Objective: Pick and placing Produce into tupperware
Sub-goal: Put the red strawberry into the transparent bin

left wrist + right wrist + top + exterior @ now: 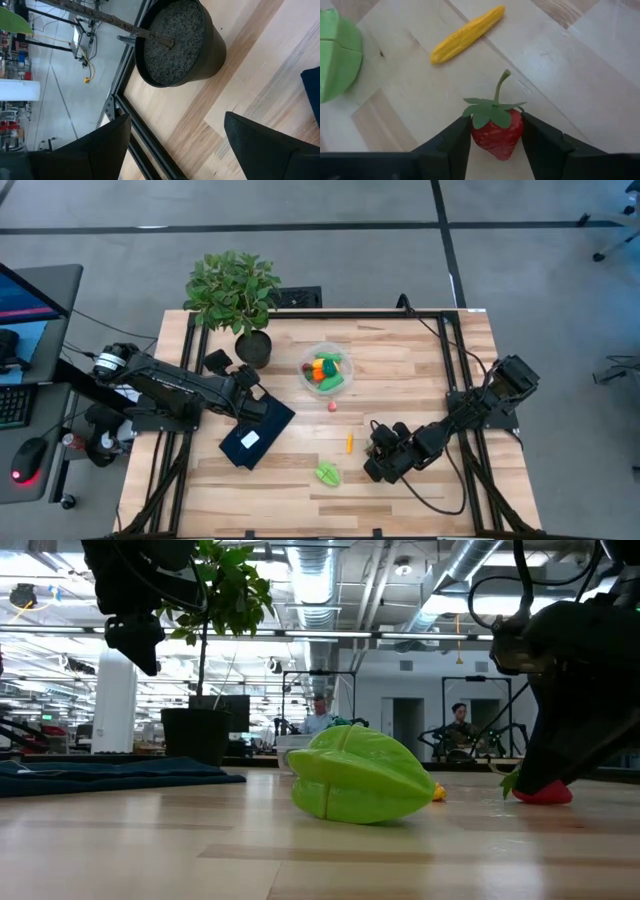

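The clear round tupperware [326,370] stands mid-table, past the centre, holding orange, green and red produce. Loose on the wood lie a small red piece [331,406], a yellow-orange oblong piece [349,443] [467,34] and a green ridged fruit [327,474] [360,777]. My right gripper [373,464] [495,127] is low over the table near its near edge, shut on a red strawberry [496,134] with a green leafy stem. My left gripper [250,383] hangs open above the table beside the plant pot [175,42], with nothing between its fingers. My right gripper pinches the strawberry's two red sides [477,134] between its two fingers, just below the green leaves. The fingers slant down from the table's right side. The strawberry [545,794] rests on the wood with its stem pointing away from the gripper.
A leafy potted plant [233,288] stands at the far left. A dark flat rectangle with a white label [255,435] lies left of centre. Black frame rails [455,360] run along the table's sides. Bare wood lies between the tupperware and the right gripper.
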You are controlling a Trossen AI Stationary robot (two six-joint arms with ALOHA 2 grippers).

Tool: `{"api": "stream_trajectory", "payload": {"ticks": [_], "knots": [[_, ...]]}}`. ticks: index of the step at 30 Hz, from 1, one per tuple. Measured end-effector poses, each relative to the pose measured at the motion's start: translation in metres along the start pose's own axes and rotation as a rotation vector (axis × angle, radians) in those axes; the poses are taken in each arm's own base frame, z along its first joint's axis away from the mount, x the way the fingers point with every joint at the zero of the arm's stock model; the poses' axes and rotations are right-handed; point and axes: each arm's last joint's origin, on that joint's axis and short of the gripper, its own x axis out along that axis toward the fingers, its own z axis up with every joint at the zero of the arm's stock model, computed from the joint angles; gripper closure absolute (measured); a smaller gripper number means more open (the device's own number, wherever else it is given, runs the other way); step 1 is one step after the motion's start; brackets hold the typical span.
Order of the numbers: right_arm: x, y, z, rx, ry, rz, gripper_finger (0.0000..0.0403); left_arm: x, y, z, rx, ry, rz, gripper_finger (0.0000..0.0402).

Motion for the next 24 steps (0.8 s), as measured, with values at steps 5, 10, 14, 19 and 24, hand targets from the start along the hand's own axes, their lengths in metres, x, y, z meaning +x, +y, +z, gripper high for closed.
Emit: {"api": "stream_trajectory", "payload": {"ticks": [5,10,14,19,24], "knots": [[0.0002,0.0005,0.0000,0.003,0.000,0.005,0.0259,0.0000,0.0000,0.0000,0.000,-0.001,0.001,0.0091],[0.0001,0.0008,0.0001,0.006,0.001,0.008,0.0245,0.0000,-0.0002,0.0003,-0.003,-0.003,-0.001,0.0091],[0.0002,0.0009,0.0001,0.007,0.002,0.009,0.0240,0.0000,-0.0002,0.0003,-0.003,-0.005,0.001,0.0091],[0.0001,0.0009,0.0001,0.007,0.002,0.009,0.0258,0.0000,-0.0002,0.0003,-0.003,-0.005,0.001,0.0091],[0.0002,0.0010,0.0001,0.007,0.002,0.010,0.0264,0.0000,-0.0002,0.0003,-0.003,-0.005,0.001,0.0091]]}}
